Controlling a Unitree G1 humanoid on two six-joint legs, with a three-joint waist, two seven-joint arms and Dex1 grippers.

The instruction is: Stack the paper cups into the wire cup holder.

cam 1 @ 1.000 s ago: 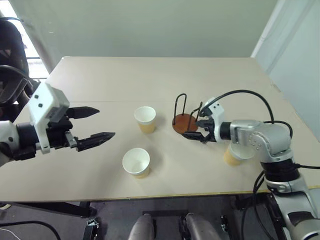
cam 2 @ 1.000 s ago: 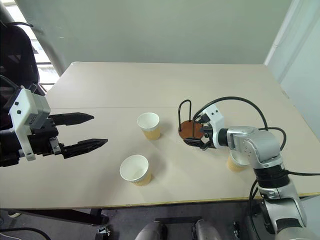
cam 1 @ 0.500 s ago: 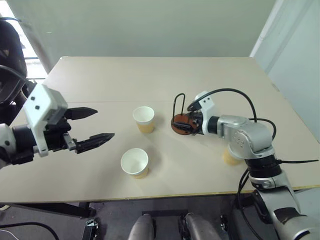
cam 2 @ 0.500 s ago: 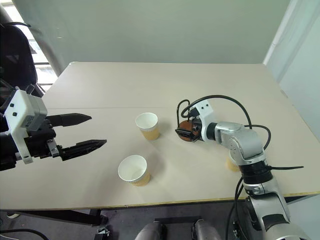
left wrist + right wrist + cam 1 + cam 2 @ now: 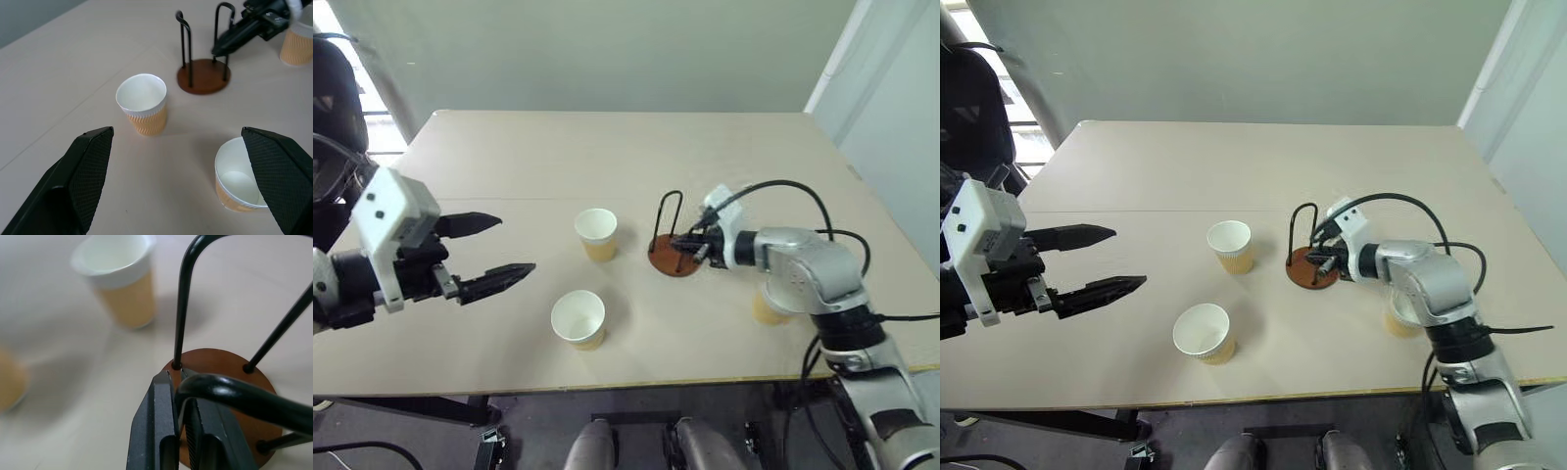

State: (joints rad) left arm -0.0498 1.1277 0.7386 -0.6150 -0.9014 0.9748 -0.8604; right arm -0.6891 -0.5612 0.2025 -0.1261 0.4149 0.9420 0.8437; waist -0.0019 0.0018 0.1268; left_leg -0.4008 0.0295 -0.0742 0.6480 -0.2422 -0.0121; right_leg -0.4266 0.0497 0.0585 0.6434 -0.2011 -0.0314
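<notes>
The wire cup holder [image 5: 674, 247] stood empty near the middle of the bench [image 5: 607, 147], and the right pincer [image 5: 686, 245] had its fingers closed on the nearer wire loop above the wooden base. Three paper cups stood upright on the bench: one [image 5: 597, 233] left of the holder, one [image 5: 578, 318] nearer the front edge, one [image 5: 766, 307] beside the right arm. The left pincer [image 5: 494, 249] hovered wide open, holding nothing.
</notes>
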